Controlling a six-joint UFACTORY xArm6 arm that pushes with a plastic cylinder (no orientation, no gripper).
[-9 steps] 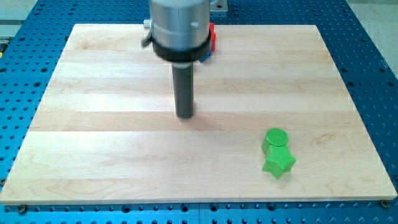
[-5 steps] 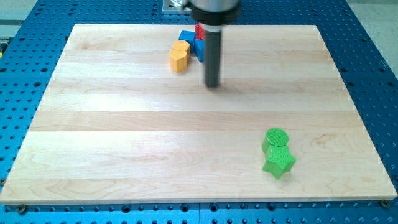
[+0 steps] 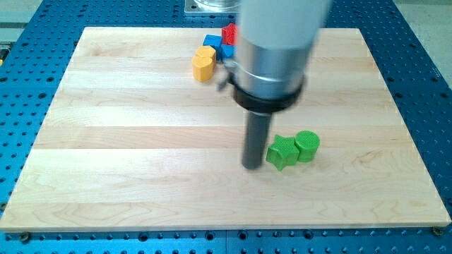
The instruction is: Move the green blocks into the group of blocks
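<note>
Two green blocks lie side by side right of the board's middle: a green star-shaped block (image 3: 282,152) and a green cylinder (image 3: 307,145) touching its right side. My tip (image 3: 252,166) rests on the board just left of the green star block, close to or touching it. The group of blocks sits at the view's top: two yellow blocks (image 3: 204,64), two blue blocks (image 3: 214,44) and a red block (image 3: 229,33), partly hidden behind the arm's body.
The wooden board (image 3: 127,155) lies on a blue perforated table (image 3: 21,42). The arm's large grey body (image 3: 275,49) covers the board's upper middle.
My tip moved from near the top group down to the left of the green blocks. The green blocks shifted up and left, and now sit side by side instead of stacked in the view.
</note>
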